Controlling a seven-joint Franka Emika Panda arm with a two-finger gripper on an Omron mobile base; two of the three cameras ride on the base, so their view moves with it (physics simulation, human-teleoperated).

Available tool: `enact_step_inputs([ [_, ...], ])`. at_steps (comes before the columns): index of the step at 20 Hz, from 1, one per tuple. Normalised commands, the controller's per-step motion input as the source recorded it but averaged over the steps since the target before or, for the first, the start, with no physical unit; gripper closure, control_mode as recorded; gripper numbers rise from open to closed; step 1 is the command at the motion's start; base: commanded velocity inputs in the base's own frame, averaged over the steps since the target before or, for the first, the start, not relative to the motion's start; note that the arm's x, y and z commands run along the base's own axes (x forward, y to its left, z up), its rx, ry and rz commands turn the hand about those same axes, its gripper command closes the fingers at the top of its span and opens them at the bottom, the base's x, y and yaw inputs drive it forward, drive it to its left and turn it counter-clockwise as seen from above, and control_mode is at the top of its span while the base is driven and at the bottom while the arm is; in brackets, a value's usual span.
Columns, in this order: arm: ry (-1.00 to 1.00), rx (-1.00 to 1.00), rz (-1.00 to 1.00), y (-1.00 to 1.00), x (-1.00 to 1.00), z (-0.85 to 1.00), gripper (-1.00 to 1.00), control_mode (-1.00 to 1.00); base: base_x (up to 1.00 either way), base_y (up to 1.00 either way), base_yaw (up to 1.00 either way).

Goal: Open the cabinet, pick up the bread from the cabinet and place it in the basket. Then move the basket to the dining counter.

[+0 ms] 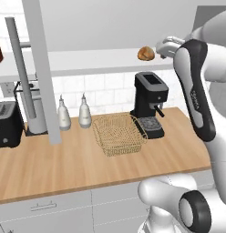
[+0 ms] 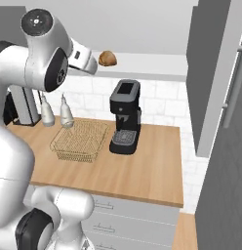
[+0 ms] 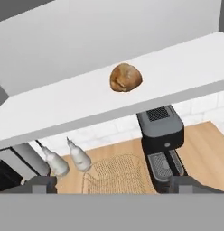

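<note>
Fingers [image 3: 41, 183] wide apart, facing bread [image 3: 125, 77] on cabinet [image 3: 186, 63] shelf; low approach could knock shelf edge, roll bread away.

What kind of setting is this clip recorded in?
A rendered home kitchen, by the look of it: a wooden worktop backed by white tiles, a black coffee machine beside a wire basket, and an open wall cabinet with a bread bun on its shelf.

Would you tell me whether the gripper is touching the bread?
Apart: in the hand view the bread sits alone on the shelf, well ahead of the open gripper.
</note>
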Motion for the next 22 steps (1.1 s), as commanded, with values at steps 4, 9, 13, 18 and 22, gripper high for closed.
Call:
enact_step_inputs([
  [4, -0.05, -0.08, 0.05, -0.66, 0.44, 0.00, -1.00, -1.00, 0.00, 0.00, 0.00],
  [9, 0.03, -0.04, 0.04, -0.27, 0.36, 0.00, -1.00, -1.00, 0.00, 0.00, 0.00],
  [13, 0.02, -0.03, 0.12, 0.00, 0.26, 0.00, -1.00, -1.00, 0.00, 0.00, 0.00],
  [18, -0.07, 0.00, 0.36, 0.02, 0.30, -0.02, -1.00, -1.00, 0.00, 0.00, 0.00],
  [22, -0.16, -0.06, 0.31, 0.08, 0.55, -0.07, -1.00, -1.00, 0.00, 0.00, 0.00],
])
